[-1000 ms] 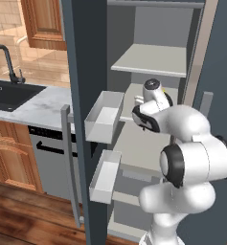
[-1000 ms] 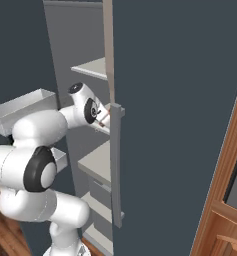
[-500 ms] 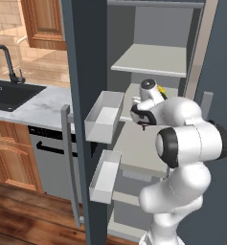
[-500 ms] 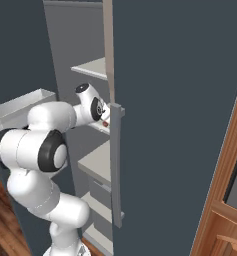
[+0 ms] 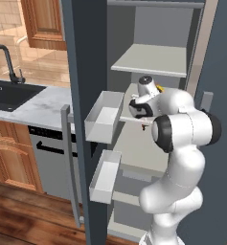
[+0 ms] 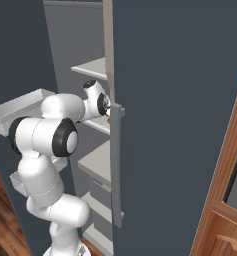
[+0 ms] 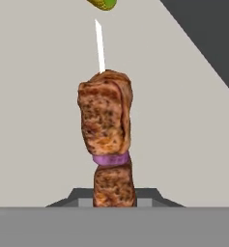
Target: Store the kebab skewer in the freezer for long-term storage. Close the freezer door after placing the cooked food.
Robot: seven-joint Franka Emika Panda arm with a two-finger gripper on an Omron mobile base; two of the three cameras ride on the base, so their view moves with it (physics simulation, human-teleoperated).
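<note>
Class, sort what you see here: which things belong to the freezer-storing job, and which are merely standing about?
Job: kebab skewer, held in the shut gripper; freezer; freezer door.
Standing about: sink, tap, dishwasher, yellow-green item.

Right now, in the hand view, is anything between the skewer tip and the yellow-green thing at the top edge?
Nothing. In the hand view, a short bare stretch of pale freezer surface separates the skewer tip from the yellow-green thing.
</note>
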